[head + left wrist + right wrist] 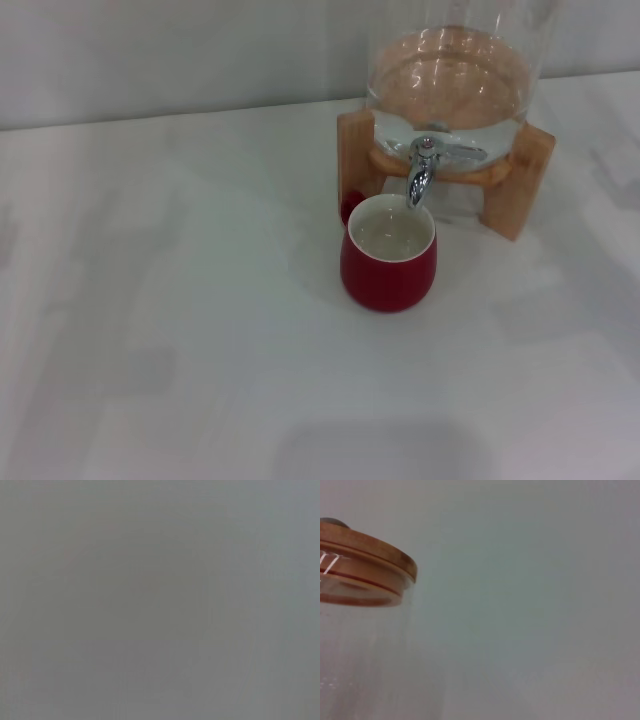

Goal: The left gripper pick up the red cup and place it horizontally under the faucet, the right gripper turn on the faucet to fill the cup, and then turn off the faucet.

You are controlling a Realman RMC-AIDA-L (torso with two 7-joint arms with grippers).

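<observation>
The red cup [388, 265] stands upright on the white table, right under the chrome faucet [421, 172]. Its cream inside holds liquid. Its small handle points to the back left. The faucet juts from a clear glass dispenser [450, 70] on a wooden stand [520, 180]. No water stream shows from the spout. Neither gripper shows in any view. The left wrist view is plain grey. The right wrist view shows only the dispenser's wooden lid [365, 555] and glass wall.
The white table [160, 300] stretches wide to the left and front of the cup. A pale wall runs along the back edge. The dispenser's stand legs flank the cup's back side.
</observation>
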